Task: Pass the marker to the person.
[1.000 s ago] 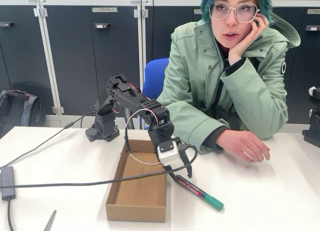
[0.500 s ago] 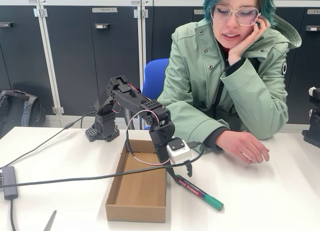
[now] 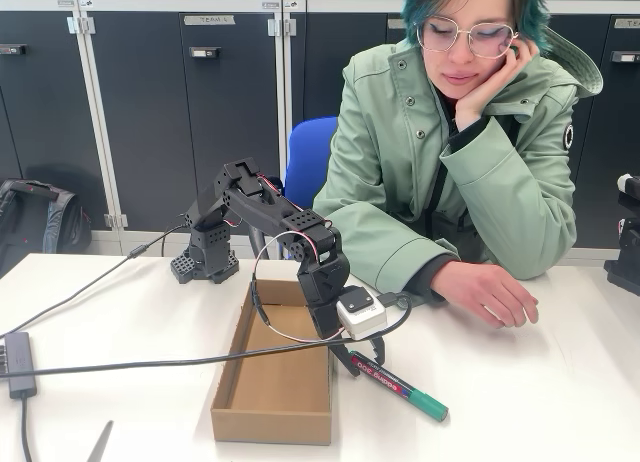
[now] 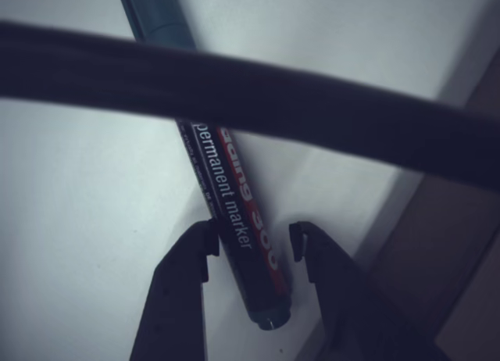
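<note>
Lowered since before, gripper [image 4: 250,240] straddles the cylindrical marker [image 4: 234,220] barrel.

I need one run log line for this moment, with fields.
phase: reaching | gripper: open, fingers either side of marker | marker: flat on table, beside box | person: seated, hand on table

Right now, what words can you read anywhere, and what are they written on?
"permanent marker" in white on the marker, wrist view, between the claw fingertips.
Big white letters on a red band beside it, partly hidden by a cable: cannot read them fully.
White lettering on the marker in the fixed view: "edding 300".
Cabinet door labels: too blurred.
</note>
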Action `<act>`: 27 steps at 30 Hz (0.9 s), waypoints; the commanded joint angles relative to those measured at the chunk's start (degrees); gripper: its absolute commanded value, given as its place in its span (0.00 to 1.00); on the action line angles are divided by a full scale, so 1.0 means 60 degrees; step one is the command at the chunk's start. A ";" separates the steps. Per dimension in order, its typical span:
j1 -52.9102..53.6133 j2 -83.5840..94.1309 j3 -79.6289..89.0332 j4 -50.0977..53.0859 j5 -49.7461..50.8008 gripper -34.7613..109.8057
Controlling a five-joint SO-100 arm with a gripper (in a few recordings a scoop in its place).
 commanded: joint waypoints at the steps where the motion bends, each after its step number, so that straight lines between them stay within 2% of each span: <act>1: 0.0205 0.0073 0.0029 0.0381 -0.0220 0.37; 8: 0.0132 0.0059 -0.0381 0.2197 -0.0176 0.37; 17: 0.0234 -0.0044 -0.0688 0.3472 -0.0249 0.37; 21: 0.0293 -0.0103 -0.0718 0.3384 -0.0483 0.36; 27: 0.0527 -0.0220 -0.0674 0.1875 -0.0732 0.36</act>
